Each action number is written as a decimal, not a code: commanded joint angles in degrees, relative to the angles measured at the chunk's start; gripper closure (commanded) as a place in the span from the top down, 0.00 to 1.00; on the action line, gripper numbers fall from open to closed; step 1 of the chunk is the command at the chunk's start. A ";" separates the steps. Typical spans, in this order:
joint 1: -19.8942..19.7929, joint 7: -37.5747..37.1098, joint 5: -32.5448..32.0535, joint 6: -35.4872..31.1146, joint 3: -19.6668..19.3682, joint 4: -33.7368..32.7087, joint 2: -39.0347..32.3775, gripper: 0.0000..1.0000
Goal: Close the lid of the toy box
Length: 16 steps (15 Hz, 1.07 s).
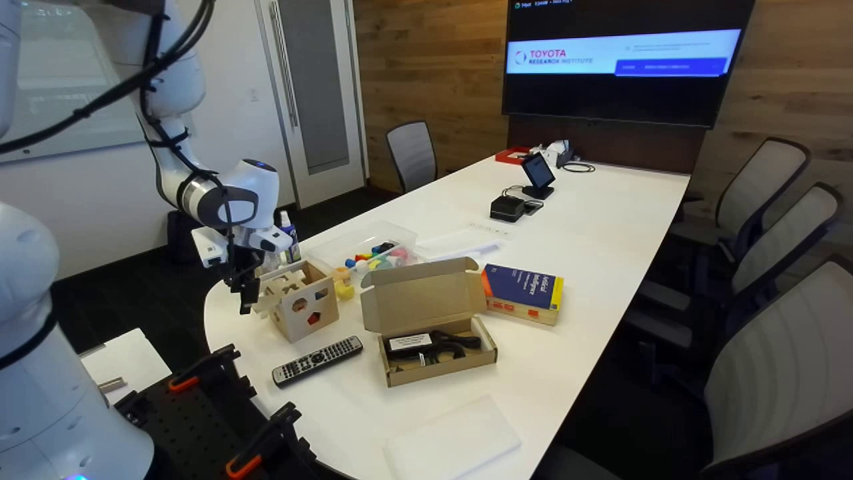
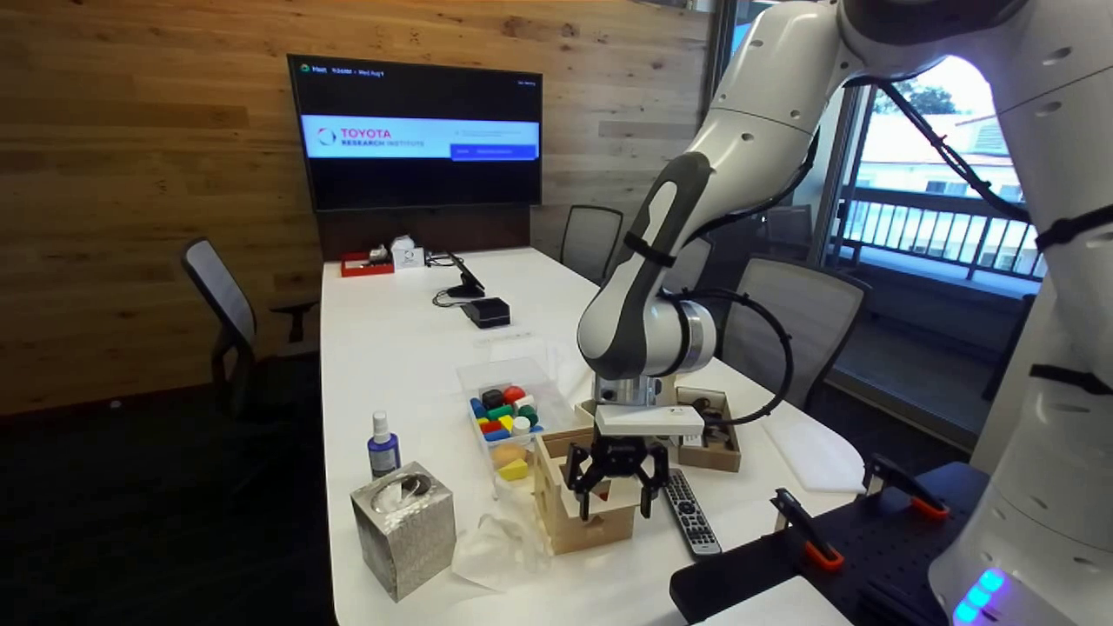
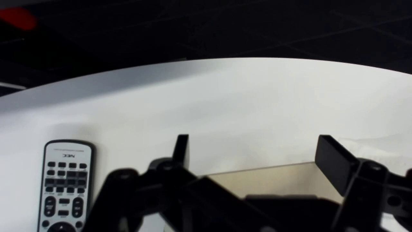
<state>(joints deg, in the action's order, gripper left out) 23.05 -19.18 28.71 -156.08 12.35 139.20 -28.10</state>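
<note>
The toy box [image 1: 308,312], a pale wooden cube with dark cut-out holes, stands near the table's rounded end. It also shows in an exterior view [image 2: 591,532], partly behind the gripper. The lid [image 1: 269,301], a thin pale panel, appears tilted at the box top and sticks out on the robot's side. It is partly hidden by the fingers. My gripper [image 1: 248,299] is at the lid's outer side, pointing down. Its fingers are wide apart in an exterior view [image 2: 616,511] and in the wrist view [image 3: 253,137]. A pale wooden panel shows behind and between them; nothing is gripped.
A black remote [image 1: 318,361] lies beside the box. An open cardboard box [image 1: 440,367], a book [image 1: 523,290] and a clear bin [image 2: 543,391] of coloured blocks stand nearby. A tissue box [image 2: 404,535], spray bottle [image 2: 383,448] and crumpled plastic [image 2: 502,552] are on the other side.
</note>
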 commanded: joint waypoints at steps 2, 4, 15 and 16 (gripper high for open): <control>-1.88 -1.05 -3.57 -1.02 1.61 -2.09 -2.71 1.00; -1.33 -1.76 -4.80 -1.94 1.15 -1.99 -2.63 1.00; 0.04 -3.68 -10.34 -12.06 -1.90 -1.77 -2.72 1.00; -0.04 -3.58 -10.43 -12.21 -1.91 -1.76 -2.73 1.00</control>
<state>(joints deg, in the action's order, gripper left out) 22.38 -20.86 20.07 -166.71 11.15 137.71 -30.51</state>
